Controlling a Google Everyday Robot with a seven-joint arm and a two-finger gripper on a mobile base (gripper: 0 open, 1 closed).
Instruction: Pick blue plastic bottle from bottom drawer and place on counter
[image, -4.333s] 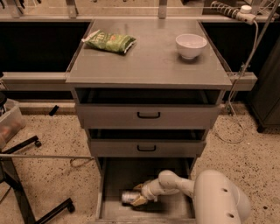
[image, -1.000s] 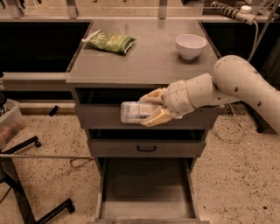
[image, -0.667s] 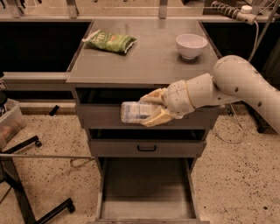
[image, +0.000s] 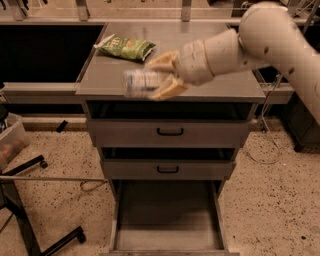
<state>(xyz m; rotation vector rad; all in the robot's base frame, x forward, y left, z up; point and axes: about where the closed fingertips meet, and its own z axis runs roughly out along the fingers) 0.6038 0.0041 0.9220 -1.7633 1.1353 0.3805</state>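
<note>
My gripper (image: 159, 76) is shut on the blue plastic bottle (image: 141, 82) and holds it on its side above the front middle of the counter (image: 105, 75). The bottle is clear with a pale label. My arm (image: 260, 40) reaches in from the upper right and covers the right part of the counter. The bottom drawer (image: 167, 215) stands pulled out below, its grey floor bare.
A green snack bag (image: 126, 47) lies at the counter's back left. Two shut drawers with black handles (image: 170, 132) sit under the counter. A black stand leg (image: 30, 220) and a bin (image: 9, 140) are at the left on the speckled floor. The white bowl is hidden behind my arm.
My gripper has lifted the bottle from in front of the top drawer up to above the counter's front edge. Earlier it took the bottle out of the bottom drawer.
</note>
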